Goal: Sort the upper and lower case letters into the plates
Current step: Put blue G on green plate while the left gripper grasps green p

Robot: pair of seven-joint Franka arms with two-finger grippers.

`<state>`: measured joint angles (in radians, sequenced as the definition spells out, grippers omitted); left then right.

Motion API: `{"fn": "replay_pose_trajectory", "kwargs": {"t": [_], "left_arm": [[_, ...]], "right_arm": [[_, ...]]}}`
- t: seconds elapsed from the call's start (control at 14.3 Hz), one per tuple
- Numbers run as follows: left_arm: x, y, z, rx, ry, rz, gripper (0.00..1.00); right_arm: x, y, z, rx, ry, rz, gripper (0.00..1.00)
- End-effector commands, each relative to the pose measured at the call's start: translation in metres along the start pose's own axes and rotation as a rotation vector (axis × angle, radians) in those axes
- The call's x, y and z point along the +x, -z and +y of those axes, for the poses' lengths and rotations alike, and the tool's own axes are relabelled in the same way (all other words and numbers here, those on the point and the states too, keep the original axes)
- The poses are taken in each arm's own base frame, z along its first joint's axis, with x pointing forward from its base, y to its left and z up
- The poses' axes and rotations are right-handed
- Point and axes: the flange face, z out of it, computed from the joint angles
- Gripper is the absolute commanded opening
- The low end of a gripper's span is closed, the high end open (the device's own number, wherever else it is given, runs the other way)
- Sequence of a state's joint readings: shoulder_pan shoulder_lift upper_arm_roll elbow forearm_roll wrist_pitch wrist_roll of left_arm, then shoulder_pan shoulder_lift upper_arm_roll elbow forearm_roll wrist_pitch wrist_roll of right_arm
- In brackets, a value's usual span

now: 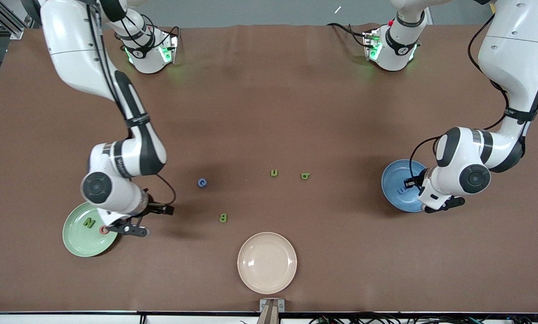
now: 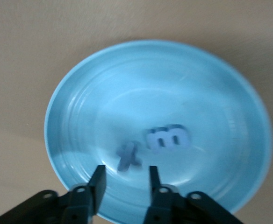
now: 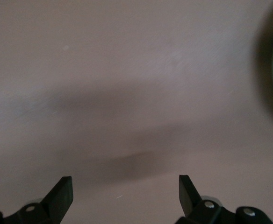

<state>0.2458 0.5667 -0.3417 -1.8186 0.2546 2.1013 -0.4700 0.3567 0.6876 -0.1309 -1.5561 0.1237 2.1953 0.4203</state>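
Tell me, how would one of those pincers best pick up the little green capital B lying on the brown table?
Probably straight down from above. The green B lies flat on the table, apart from the other letters and from the cream plate, so nothing crowds it. The fingers could close across its narrower width, on the straight back and the rounded bumps. It is too thin and low for a sideways grab.

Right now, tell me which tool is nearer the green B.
The right tool, empty by the pale green plate, is nearer the green B. The left tool hangs over the blue plate, much farther away.
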Motion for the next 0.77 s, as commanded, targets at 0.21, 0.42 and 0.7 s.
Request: {"fn": "replay_pose_trajectory", "kwargs": {"t": [0.21, 0.42, 0.7], "left_arm": [[-0.029, 0.068, 0.071, -0.128, 0.025, 0.030, 1.00], [-0.079, 0.064, 0.140, -0.144, -0.021, -0.005, 0.99], [-0.145, 0.058, 0.225, -0.144, -0.035, 0.049, 0.91]], "right_arm": [[-0.069, -0.034, -0.049, 0.026, -0.130, 0.020, 1.00], [-0.093, -0.056, -0.047, 0.028, -0.129, 0.037, 0.99], [-0.107, -0.058, -0.057, 0.019, -0.158, 0.023, 0.98]]}}
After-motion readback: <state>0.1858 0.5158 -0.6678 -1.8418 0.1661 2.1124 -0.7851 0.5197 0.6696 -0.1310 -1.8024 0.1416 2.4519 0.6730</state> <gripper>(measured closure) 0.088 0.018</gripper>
